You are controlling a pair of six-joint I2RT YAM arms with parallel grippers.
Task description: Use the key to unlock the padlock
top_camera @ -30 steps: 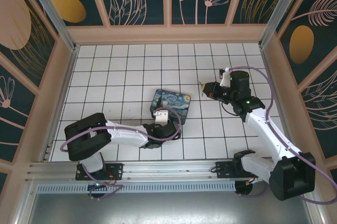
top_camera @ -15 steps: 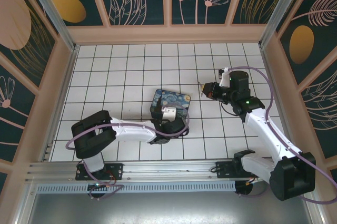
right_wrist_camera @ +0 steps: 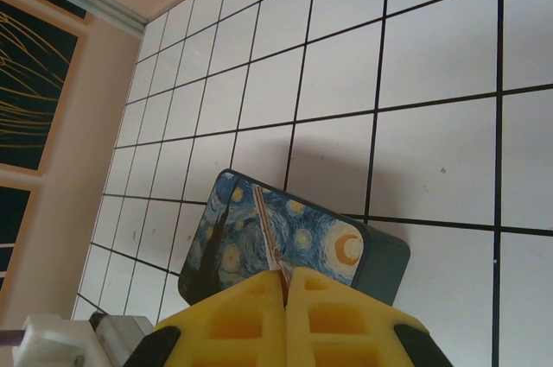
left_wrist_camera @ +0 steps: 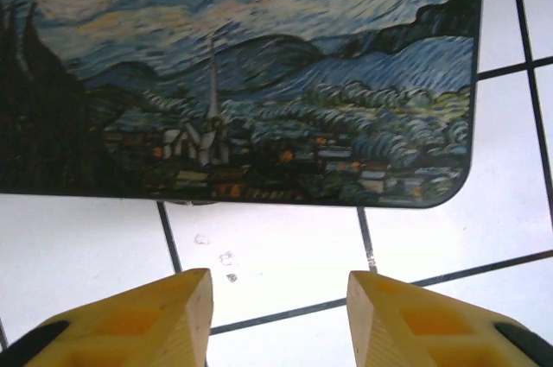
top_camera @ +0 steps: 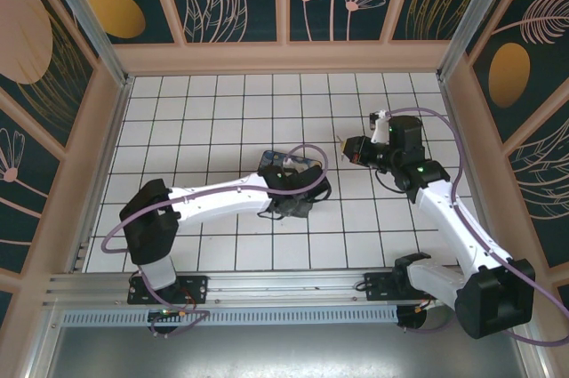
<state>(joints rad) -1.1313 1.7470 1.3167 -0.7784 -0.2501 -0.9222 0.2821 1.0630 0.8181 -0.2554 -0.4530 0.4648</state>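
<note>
My right gripper [right_wrist_camera: 286,277] is shut on the key [right_wrist_camera: 267,224]; its thin blade sticks out past the yellow fingertips. From above, that gripper [top_camera: 350,148] hovers over the tiles right of the blue swirly-painted tin [top_camera: 277,161], with the key [top_camera: 340,140] pointing left. My left gripper [left_wrist_camera: 278,287] is open with only bare tile between its yellow fingers, just short of the tin's [left_wrist_camera: 259,82] near edge. In the top view the left gripper [top_camera: 304,189] lies across the tin. The padlock is out of view.
The tin [right_wrist_camera: 294,242] sits mid-floor on white tiles [top_camera: 204,120]. Pink walls with painted panels [top_camera: 284,56] close in the back and both sides. A metal rail [top_camera: 267,289] carrying both arm bases runs along the near edge.
The left arm has stretched forward and right, its wrist now lying over the tin's right part and covering most of it. The right gripper holds the key almost where it was.
</note>
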